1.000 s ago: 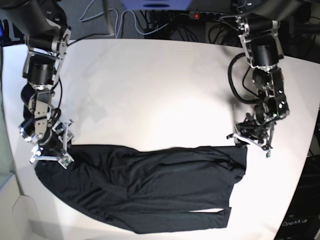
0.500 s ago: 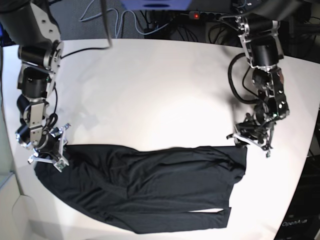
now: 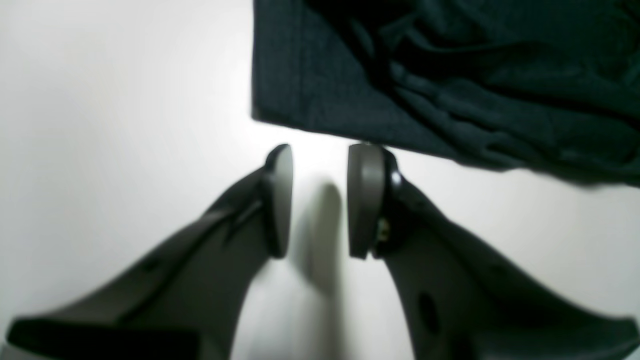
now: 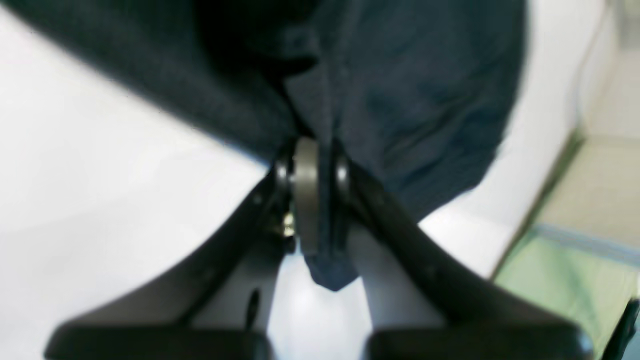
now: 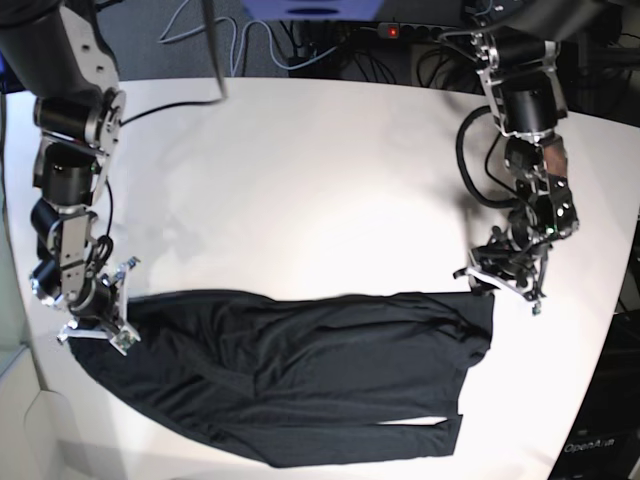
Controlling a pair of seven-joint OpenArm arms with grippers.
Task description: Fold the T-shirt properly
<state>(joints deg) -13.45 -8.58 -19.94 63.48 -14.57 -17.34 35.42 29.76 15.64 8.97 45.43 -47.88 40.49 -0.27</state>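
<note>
**Shirt lying crosswise, one corner pinched**

The T-shirt point(image 5: 300, 375) is lying flat on the near half of the white table point(image 5: 300, 180), folded into a long dark band. Its long axis is running side to side across the table, tilting slightly so the end by the right arm is sitting a little farther from the near edge. A narrow strip is trailing along the near hem toward the left-arm end.

The right gripper point(image 4: 320, 165) is pinching the shirt's corner at its end, pads pressed together with a fold of dark fabric poking out between them.

The left gripper point(image 3: 320, 200) is hovering at the opposite end, jaws standing partly apart over bare table, holding nothing. One fingertip point(image 3: 367, 160) is sitting just at the shirt's straight edge.
</note>
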